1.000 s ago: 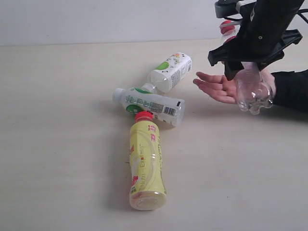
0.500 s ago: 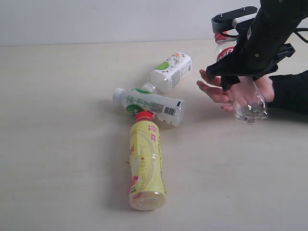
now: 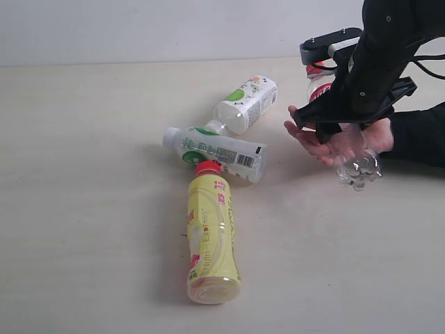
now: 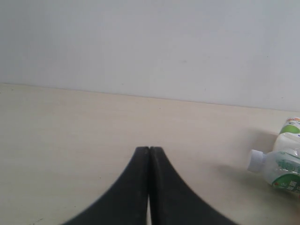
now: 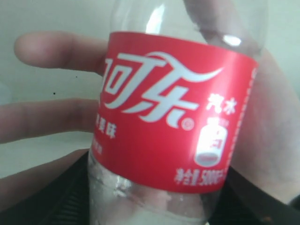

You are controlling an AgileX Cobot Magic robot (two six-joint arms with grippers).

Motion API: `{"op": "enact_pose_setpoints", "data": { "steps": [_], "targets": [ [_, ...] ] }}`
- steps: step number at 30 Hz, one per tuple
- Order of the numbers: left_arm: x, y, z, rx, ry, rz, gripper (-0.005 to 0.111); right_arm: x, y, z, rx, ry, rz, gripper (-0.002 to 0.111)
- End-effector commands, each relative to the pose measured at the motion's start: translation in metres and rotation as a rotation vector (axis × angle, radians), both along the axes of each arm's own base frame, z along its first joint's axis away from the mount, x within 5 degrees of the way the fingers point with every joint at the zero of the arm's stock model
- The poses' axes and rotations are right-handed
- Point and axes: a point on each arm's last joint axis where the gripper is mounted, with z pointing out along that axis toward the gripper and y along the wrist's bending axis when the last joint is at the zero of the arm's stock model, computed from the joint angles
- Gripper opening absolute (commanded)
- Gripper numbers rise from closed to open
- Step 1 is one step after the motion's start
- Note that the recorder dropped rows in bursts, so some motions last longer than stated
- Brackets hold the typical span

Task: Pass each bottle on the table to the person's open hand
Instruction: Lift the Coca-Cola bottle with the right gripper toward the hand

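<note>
My right gripper [image 3: 338, 120] is shut on the clear cola bottle [image 3: 356, 161], which hangs just over the person's open hand [image 3: 314, 133] at the right of the table [image 3: 83, 209]. In the right wrist view its red label [image 5: 173, 112] fills the frame with the hand's fingers [image 5: 51, 115] right behind it. A yellow bottle with a red cap [image 3: 211, 233] and two white-and-green bottles [image 3: 217, 152] [image 3: 248, 103] lie on the table's middle. My left gripper [image 4: 149, 150] is shut on nothing, above the table, with one white-and-green bottle [image 4: 276, 168] off to its side.
The person's black sleeve [image 3: 417, 132] rests on the table at the right edge. A pale wall [image 3: 139, 28] runs along the table's far side. The three lying bottles touch in a chain.
My right gripper has moved down and slightly left with the cola bottle, bringing it closer onto the open hand. The left gripper and the other bottles have stayed put.
</note>
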Motion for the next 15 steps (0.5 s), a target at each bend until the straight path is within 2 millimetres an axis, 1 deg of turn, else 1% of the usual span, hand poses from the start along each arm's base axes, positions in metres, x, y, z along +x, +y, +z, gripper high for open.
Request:
{"op": "enact_pose_setpoints", "data": {
  "steps": [1,15],
  "targets": [
    [-0.0005,0.0,0.0003,0.001,-0.007,0.001,0.0,0.0009,-0.0021,-0.0014,-0.004,-0.003,0.003,0.02],
    [-0.0005,0.0,0.0003,0.001,-0.007,0.001,0.0,0.0023,-0.0013,-0.001,0.002,-0.019,0.015,0.07]
  ]
}}
